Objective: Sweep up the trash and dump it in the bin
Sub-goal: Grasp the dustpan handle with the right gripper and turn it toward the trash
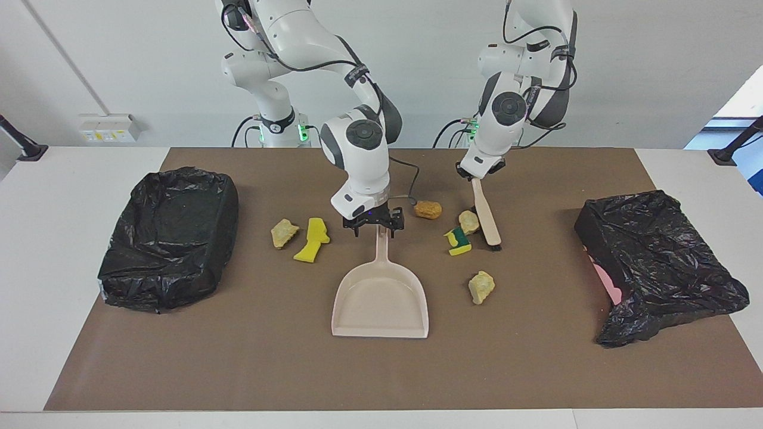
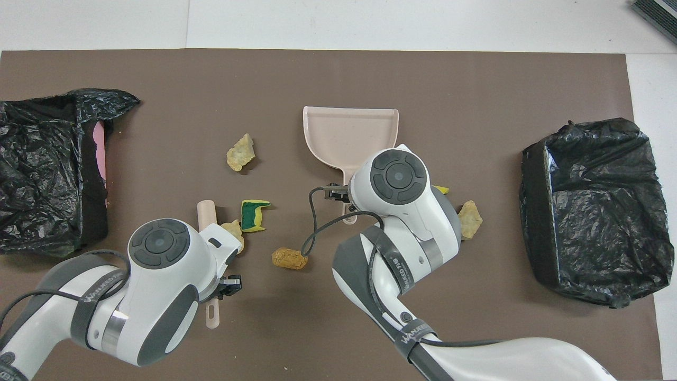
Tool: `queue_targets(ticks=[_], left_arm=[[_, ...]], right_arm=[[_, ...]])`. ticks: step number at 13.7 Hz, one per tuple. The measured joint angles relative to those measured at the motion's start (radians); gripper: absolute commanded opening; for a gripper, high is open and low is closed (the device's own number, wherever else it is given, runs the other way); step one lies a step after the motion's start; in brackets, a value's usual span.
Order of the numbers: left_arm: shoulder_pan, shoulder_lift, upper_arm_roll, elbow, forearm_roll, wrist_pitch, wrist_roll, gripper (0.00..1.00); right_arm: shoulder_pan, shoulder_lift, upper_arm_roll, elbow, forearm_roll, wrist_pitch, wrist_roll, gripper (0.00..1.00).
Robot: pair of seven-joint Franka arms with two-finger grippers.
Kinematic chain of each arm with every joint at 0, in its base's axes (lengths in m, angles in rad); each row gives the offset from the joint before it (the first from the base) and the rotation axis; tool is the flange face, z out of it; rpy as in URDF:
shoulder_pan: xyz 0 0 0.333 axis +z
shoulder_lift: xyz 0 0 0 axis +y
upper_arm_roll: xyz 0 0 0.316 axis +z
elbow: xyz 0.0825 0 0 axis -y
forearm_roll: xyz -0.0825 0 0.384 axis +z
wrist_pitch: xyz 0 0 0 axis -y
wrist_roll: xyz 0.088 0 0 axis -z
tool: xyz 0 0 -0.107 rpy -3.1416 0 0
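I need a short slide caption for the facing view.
Right claw is open over the dustpan handle; left claw holds the brush beside sponge scraps.

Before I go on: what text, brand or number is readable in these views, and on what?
"WANJEED": on the grey strap around the left arm, overhead view.
"WANJEED", with smaller characters I cannot read: on the strap around the right arm.
"WANJEED": on a second strap lower on the right arm.
Nothing readable on the dustpan, brush or bin bags.

White wall (image 1: 119,59), white table (image 1: 59,190), brown mat (image 1: 357,369).
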Motion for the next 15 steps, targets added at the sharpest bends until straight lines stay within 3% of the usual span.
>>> queue_targets(ticks=[4,5,7,8,13,15], left_arm=[[0.000,0.006,0.002,0.017,-0.007,-0.006,0.155,0.00],[0.003,0.011,0.003,0.032,-0.008,-0.020,0.167,0.00],[0.021,0.019,0.006,0.071,-0.008,-0.074,0.201,0.00],[0.034,0.020,0.007,0.086,-0.008,-0.096,0.238,0.00],[0.132,0.022,0.013,0.173,0.000,-0.160,0.377,0.00],[0.141,0.034,0.015,0.202,0.046,-0.135,0.421,0.00]], right_arm=[[0.000,0.002,0.000,0.000,0.000,0.010,-0.003,0.94],[0.000,0.004,0.000,0.000,0.000,0.022,-0.003,0.75],[0.000,0.008,0.000,0.000,0.000,0.033,-0.003,0.07],[0.000,0.010,0.000,0.000,0.000,0.034,-0.003,0.00],[0.003,0.012,0.000,0.005,-0.002,0.036,-0.009,0.00],[0.000,0.003,-0.001,0.015,-0.002,0.037,-0.098,0.00]])
